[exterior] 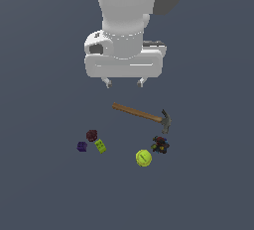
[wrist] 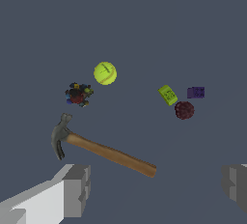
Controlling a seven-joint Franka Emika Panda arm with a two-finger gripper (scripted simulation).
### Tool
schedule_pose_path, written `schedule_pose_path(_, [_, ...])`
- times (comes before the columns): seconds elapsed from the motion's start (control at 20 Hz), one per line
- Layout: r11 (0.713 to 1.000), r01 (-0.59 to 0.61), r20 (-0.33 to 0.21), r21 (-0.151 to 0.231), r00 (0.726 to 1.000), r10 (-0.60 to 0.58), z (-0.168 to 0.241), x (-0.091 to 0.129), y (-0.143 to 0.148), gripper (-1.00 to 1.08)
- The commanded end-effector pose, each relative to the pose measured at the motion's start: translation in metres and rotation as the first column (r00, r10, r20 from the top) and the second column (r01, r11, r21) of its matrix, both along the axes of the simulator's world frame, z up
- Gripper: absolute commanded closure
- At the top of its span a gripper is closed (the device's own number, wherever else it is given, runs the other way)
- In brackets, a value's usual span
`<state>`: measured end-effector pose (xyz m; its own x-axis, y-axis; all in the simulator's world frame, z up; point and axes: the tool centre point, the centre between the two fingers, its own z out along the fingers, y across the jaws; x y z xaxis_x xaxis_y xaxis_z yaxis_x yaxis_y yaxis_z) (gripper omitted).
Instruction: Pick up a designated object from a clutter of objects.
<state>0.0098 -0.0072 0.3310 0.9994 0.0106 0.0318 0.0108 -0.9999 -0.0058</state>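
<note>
The small dark purple cube lies on the grey floor at the exterior view's left, beside the lime-green block and the dark red lump. It also shows in the wrist view. My gripper hangs open and empty well above the floor, over the handle end of the hammer. In the wrist view its two fingers stand wide apart with nothing between them. The cube is apart from the gripper, lower and toward the exterior view's left.
The wooden-handled hammer lies below the gripper. A yellow-green tennis ball and a small dark multicoloured toy lie at the exterior view's right, near the hammer head. The green block and red lump crowd the cube.
</note>
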Motion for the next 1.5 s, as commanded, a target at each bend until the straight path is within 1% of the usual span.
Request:
schedule_pose_path(0.0, [1.000,0.000,0.000,0.000,1.000,0.000,0.000,0.000,0.000,-0.92])
schedule_pose_path(0.15, [1.000,0.004,0.009,0.004,1.000,-0.004,0.003,0.002,0.003,-0.92])
schedule_pose_path(0.45, [0.999,0.023,0.049,0.023,0.999,-0.024,0.017,0.009,0.013,-0.92])
schedule_pose_path(0.85, [1.000,0.022,0.047,0.022,0.999,-0.023,0.015,0.010,0.012,-0.92])
schedule_pose_path(1.15, [0.999,0.022,0.042,0.023,0.999,-0.023,0.001,0.020,0.001,-0.92])
schedule_pose_path(1.45, [0.999,0.021,0.034,0.024,0.999,-0.022,-0.027,0.039,-0.023,-0.92])
